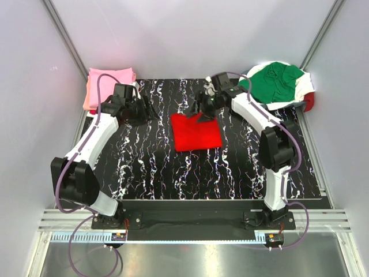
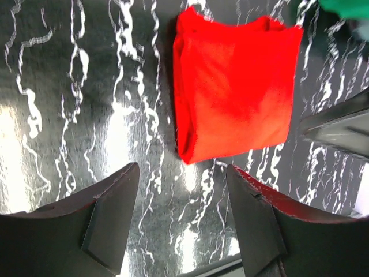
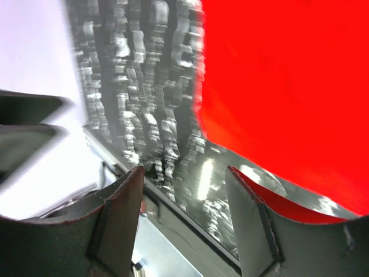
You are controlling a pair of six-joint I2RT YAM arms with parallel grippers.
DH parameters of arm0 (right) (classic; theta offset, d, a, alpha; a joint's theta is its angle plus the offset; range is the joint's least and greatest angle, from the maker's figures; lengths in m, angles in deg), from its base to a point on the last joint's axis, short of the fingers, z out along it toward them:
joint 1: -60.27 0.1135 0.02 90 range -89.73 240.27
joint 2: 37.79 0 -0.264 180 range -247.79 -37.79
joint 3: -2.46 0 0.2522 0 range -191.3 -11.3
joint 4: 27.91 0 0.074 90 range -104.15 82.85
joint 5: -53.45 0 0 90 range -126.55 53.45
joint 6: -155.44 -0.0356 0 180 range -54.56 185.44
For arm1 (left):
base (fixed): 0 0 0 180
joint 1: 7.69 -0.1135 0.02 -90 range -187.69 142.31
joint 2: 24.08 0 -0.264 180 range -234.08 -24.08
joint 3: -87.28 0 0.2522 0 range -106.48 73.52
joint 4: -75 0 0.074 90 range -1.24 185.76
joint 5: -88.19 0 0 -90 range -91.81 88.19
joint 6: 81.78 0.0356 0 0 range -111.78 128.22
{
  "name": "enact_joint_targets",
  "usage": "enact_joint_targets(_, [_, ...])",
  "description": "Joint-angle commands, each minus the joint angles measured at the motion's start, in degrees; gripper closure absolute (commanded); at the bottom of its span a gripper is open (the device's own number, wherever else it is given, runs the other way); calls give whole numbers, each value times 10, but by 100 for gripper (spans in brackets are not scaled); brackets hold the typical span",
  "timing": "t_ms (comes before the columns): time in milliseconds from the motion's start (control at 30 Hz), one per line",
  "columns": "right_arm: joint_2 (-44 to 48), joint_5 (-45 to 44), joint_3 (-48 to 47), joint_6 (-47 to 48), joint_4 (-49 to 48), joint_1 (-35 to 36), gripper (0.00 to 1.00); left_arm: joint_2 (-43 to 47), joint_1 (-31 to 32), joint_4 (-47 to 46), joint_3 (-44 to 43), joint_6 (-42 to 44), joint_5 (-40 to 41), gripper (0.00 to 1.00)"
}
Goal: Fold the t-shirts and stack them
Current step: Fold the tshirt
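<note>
pale grey-white walls close in a black worktop (image 1: 144, 167) veined with white marbling. a bright red soft cloth t-shirt (image 1: 196, 131), folded into a neat rectangle, lies flat near the middle of the worktop, a little toward its far edge.

at the far left corner a folded pink cloth t-shirt (image 1: 110, 81) rests on top of a salmon cloth t-shirt (image 1: 87, 99), of which only a strip along the left side shows. at the far right corner a crumpled green cloth t-shirt (image 1: 275, 82) is heaped over a white cloth t-shirt (image 1: 304, 86). a bit of dark red cloth (image 1: 309, 103) peeks out at the pile's right edge, hanging off the worktop.

the left end effector (image 1: 145, 109) hangs above the worktop between the pink stack and the bright red soft cloth t-shirt. its wrist view shows the dark fingers (image 2: 112, 202) spread apart with only bare marbled surface between them, and the red fold lies beyond the tips.

the right end effector (image 1: 203, 111) hovers at the far edge of the red fold. its fingers (image 3: 118, 213) are also apart and grip nothing. one finger stands in front of the shirt's border, the other over the worktop beside it. whether either one touches the cloth cannot be told.
</note>
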Motion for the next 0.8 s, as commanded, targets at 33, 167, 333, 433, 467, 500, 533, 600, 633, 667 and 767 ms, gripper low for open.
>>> enact_joint_targets(33, [-84, 60, -21, -64, -43, 23, 35, 7, 7, 1, 43, -6, -14, 33])
enact_joint_targets(167, [-127, 69, 0, -100, -104, 24, 36, 24, 7, -21, 81, -10, -20, 33])
enact_joint_targets(333, [-138, 26, 61, -85, -73, 26, 36, 15, 6, -94, 112, -3, -31, 33])
enact_joint_targets(433, [-108, 27, 137, -62, -66, 26, 36, -60, 6, -188, 107, -19, -67, 34])
enact_joint_targets(467, [-103, 27, 138, -52, -63, 26, 36, -60, 6, -188, 107, -19, -68, 34])
enact_joint_targets(500, [-99, 27, 144, -42, -57, 26, 35, -70, 6, -203, 106, -25, -75, 34])
enact_joint_targets(533, [-95, 23, 145, -32, -46, 26, 35, -93, 6, -216, 105, -39, -90, 34])
enact_joint_targets(600, [-86, 22, 138, 2, -13, 26, 34, -112, 7, -259, 111, -54, -106, 35])
enact_joint_targets(633, [-82, 27, 130, 12, -3, 26, 33, -124, 9, -274, 116, -68, -119, 35])
enact_joint_targets(667, [-72, 32, 124, 31, 12, 27, 32, -128, 13, -303, 121, -74, -123, 35])
enact_joint_targets(767, [-54, 49, 91, 59, 45, 27, 25, -144, 31, -335, 127, -81, -121, 35])
